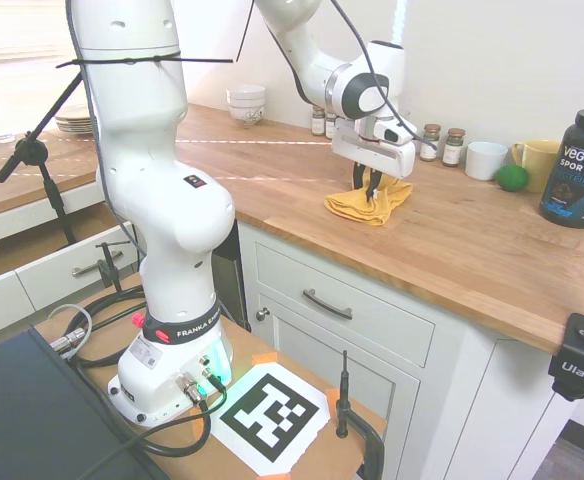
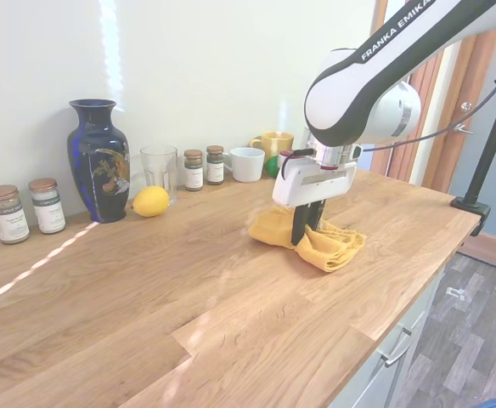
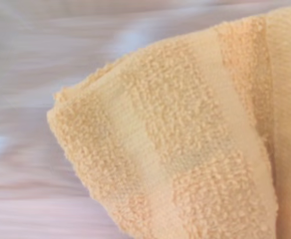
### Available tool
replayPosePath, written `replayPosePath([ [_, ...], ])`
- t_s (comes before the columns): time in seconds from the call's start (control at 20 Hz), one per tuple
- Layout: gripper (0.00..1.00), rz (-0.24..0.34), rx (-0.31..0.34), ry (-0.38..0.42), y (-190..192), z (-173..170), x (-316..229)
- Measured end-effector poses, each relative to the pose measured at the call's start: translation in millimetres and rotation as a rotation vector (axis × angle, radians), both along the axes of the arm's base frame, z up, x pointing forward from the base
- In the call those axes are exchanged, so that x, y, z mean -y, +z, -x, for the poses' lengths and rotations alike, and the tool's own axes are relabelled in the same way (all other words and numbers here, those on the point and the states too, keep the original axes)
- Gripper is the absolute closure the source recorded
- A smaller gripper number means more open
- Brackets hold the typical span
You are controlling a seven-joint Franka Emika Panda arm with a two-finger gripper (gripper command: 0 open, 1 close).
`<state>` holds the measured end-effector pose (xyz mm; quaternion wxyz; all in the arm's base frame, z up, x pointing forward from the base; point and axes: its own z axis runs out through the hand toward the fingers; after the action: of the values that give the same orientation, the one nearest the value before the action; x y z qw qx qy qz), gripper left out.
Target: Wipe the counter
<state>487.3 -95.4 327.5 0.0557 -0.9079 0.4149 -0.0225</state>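
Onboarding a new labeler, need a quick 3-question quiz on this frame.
1. True or false: the gripper is down on the yellow towel.
2. Which item stands between the blue vase and the drinking glass? A) lemon B) green ball C) bowl
3. Fill in: the towel lies on the ___.

Key:
1. True.
2. A, the lemon.
3. The counter.

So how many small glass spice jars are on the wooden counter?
4 in the second exterior view: two left of the blue vase, two beside the drinking glass. The arm may hide others.
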Motion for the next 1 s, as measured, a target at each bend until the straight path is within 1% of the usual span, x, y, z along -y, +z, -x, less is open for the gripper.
replayPosePath([
  [0.3,1.00,-0.008,-0.015,-0.016,1.0,18.9,94.0],
  [0.55,1.00,-0.008,-0.026,-0.034,2.9,21.8,149.9],
  [0.75,1.00,-0.011,-0.032,-0.042,2.7,20.6,171.5],
  [1.0,1.00,-0.015,-0.035,-0.039,2.5,19.1,173.5],
])
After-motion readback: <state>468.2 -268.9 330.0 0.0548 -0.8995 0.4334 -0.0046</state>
